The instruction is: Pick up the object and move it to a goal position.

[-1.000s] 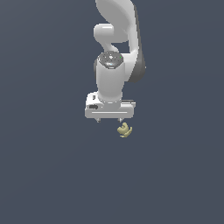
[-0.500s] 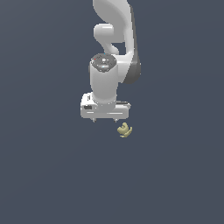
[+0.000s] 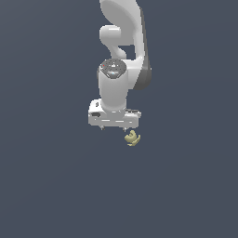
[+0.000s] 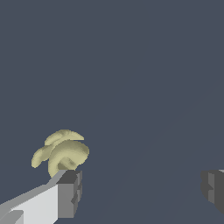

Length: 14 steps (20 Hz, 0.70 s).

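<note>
Just beside the gripper point(image 3: 114, 127) (jaws apart), the object point(image 3: 133, 138) curls irregularly.

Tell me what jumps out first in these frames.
The white arm reaching down the middle of a bare dark floor. Its gripper is wide open, and the curled yellow-tan object lies just off one fingertip, not between the fingers.

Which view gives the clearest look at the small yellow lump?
The wrist view: the lump looks larger there, so its curled, knobbly lobes show, just beyond one fingertip of the open gripper. The exterior view shows it only as a tiny speck beside the gripper.
</note>
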Each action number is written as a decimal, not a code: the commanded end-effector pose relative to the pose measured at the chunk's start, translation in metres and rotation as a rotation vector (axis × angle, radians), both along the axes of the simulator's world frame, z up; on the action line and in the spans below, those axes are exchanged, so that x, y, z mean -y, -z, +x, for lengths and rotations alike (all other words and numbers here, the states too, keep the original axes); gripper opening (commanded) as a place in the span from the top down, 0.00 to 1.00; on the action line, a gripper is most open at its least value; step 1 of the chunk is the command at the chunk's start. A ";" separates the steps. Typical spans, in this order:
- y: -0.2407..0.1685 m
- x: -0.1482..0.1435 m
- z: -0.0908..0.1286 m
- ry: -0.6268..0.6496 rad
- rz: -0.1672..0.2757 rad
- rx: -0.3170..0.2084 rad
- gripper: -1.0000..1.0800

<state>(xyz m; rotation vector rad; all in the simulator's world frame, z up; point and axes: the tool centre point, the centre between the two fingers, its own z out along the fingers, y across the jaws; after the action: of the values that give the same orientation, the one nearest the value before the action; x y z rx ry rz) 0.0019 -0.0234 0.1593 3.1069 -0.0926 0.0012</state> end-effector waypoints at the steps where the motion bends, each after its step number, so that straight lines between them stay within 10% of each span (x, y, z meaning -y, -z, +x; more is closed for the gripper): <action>1: 0.003 -0.005 0.000 0.030 0.002 0.001 0.04; 14: 0.030 -0.043 -0.004 0.294 0.018 0.007 0.04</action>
<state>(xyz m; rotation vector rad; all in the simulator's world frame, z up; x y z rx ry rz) -0.0016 0.0149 0.1325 3.0857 -0.4945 0.0041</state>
